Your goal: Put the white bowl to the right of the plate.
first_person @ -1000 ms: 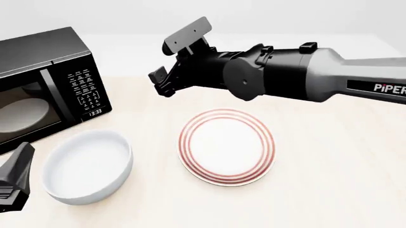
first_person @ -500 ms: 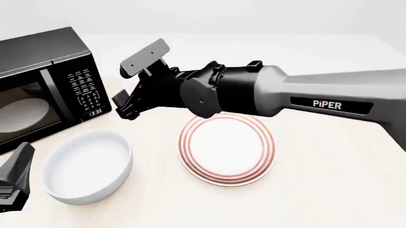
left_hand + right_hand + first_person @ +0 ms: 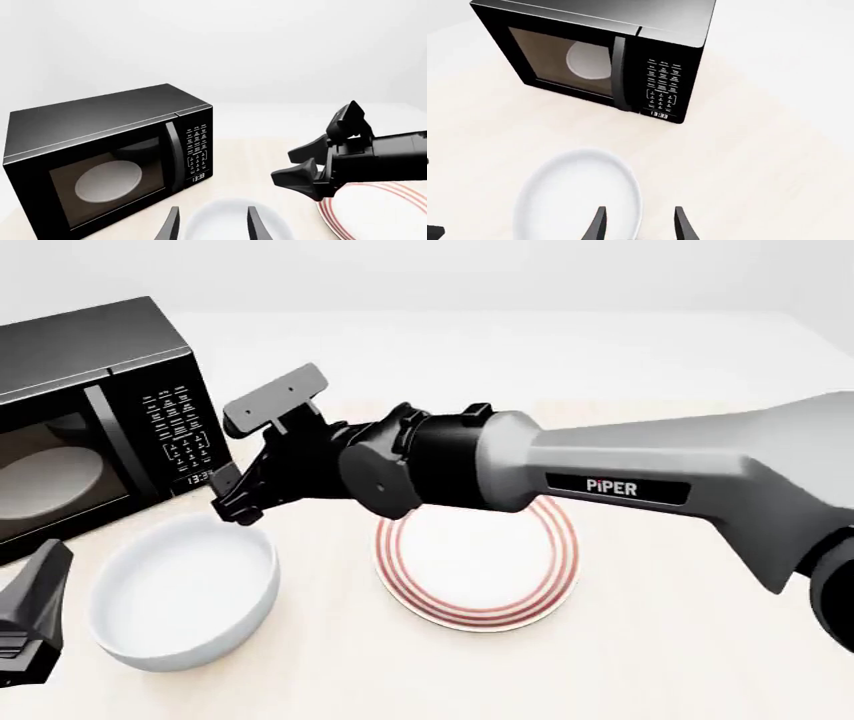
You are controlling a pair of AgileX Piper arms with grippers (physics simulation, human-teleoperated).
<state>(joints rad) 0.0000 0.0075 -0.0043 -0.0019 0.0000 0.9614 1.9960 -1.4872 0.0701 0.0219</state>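
The white bowl sits on the table at the front left, just left of the red-ringed plate. My right arm reaches across the plate. Its gripper is open and hovers just above the bowl's far right rim. In the right wrist view the bowl lies below, and its rim runs between the open fingertips of the right gripper. My left gripper is open and empty, close to the bowl on its near left side. Only its tip shows in the front view.
A black microwave with a white dish inside stands at the back left, close behind the bowl. It also shows in the left wrist view and the right wrist view. Bare table lies right of the plate.
My right arm has swung left and down, from behind the plate to above the bowl's far right rim. The gripper stayed open. The left gripper, bowl and plate have not moved.
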